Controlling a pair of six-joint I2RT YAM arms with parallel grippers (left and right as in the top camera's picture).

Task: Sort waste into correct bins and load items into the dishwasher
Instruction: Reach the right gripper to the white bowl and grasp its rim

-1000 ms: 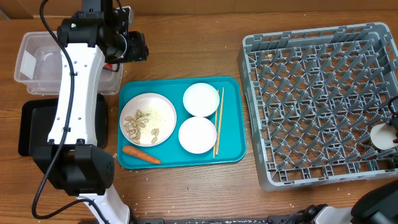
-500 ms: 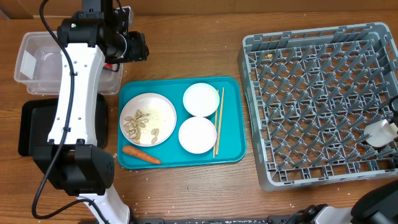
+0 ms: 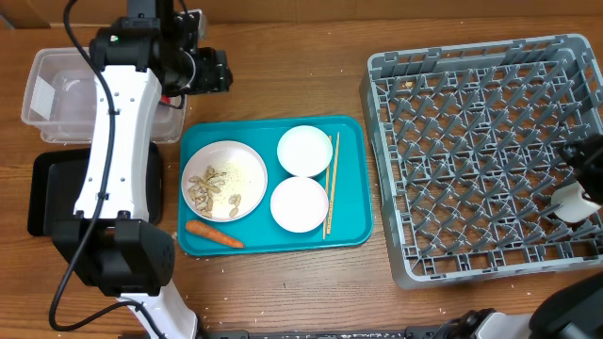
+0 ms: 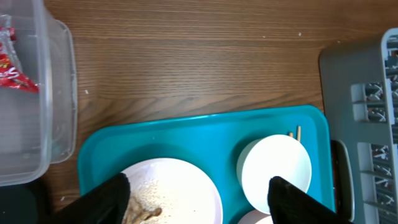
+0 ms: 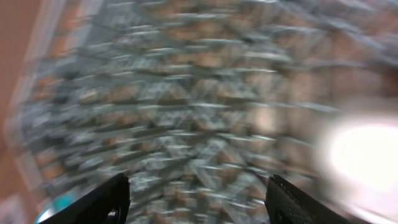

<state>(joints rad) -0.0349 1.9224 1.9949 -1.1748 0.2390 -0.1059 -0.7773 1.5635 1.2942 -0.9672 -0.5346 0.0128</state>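
Overhead tally: 1 piece racked, the rest on the teal tray [image 3: 349, 228]

Hanging over bare tabletop [image 3: 283, 85] just beside the clear tub [image 3: 66, 118]: left pincer [image 3: 212, 71], fingers [image 4: 112, 199] spread wide in the left wrist view, gripping nothing. Inside that tub, a crumpled red wrapper [image 4: 12, 62]. Next to the tub, toward the front edge, the black tray [image 3: 42, 193] (largely hidden under the arm).

On the teal tray: white plate [image 3: 224, 181] carrying beige scraps [image 3: 203, 190] and crumbs, 1 carrot [image 3: 214, 233] just in front of it, then 2 bowls, rear bowl [image 3: 304, 151] and front bowl [image 3: 300, 204], with chopsticks [image 3: 330, 184] lying along their right side.

Over the right edge of the grey dish rack [image 3: 452, 94]: right pincer [image 3: 584, 153], fingers [image 5: 99, 202] likewise spread and clamping nothing (right wrist view badly blurred). Just beside it, small white cup [image 3: 570, 202] resting inside the rack, near that same edge; upright or tipped, impossible to tell.
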